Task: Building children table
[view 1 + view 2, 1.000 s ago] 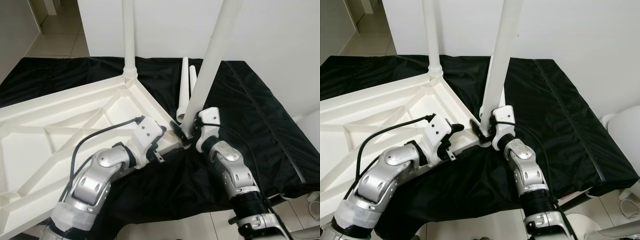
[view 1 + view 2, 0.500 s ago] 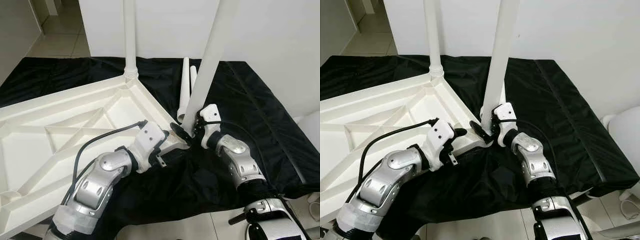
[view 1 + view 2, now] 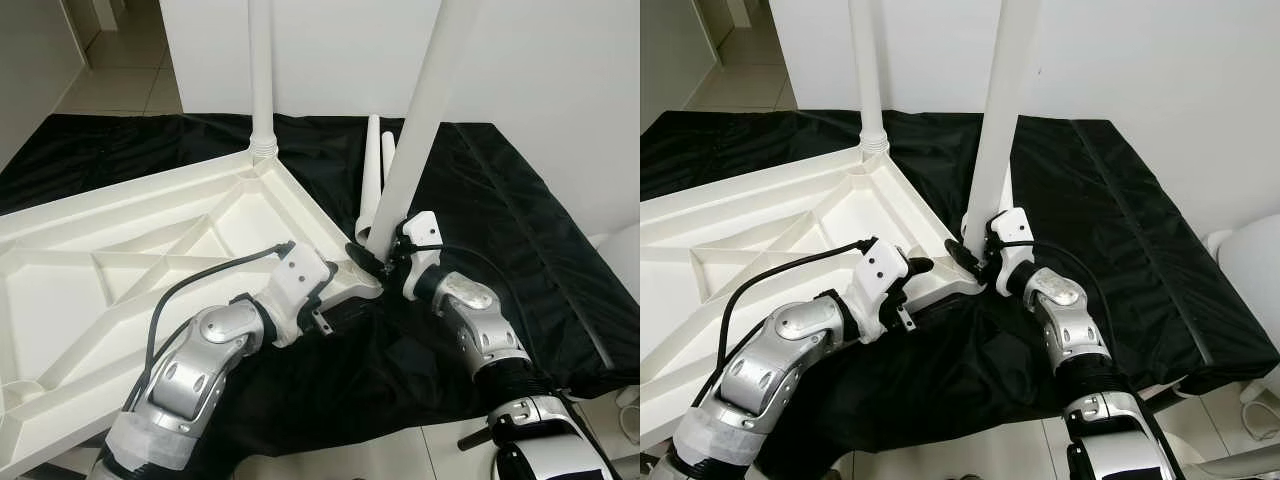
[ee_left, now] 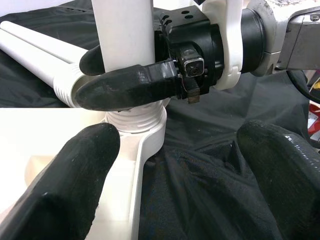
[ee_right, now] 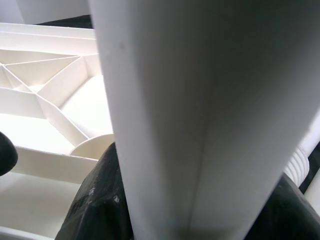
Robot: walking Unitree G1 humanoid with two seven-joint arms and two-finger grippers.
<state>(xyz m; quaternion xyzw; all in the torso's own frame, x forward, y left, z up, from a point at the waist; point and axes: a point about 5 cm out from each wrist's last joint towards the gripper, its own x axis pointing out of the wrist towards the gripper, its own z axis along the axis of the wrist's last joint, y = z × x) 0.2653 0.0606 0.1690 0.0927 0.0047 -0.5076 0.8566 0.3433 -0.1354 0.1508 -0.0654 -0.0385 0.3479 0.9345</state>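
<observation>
The left arm reaches forward, bent at the elbow, toward one o'clock, a black cable looping over its forearm. The left claw has its two fingers spread wide apart, holding nothing. The right arm angles in toward eleven o'clock, and the right claw is clamped (one finger crossing in front) around the white leg.
</observation>
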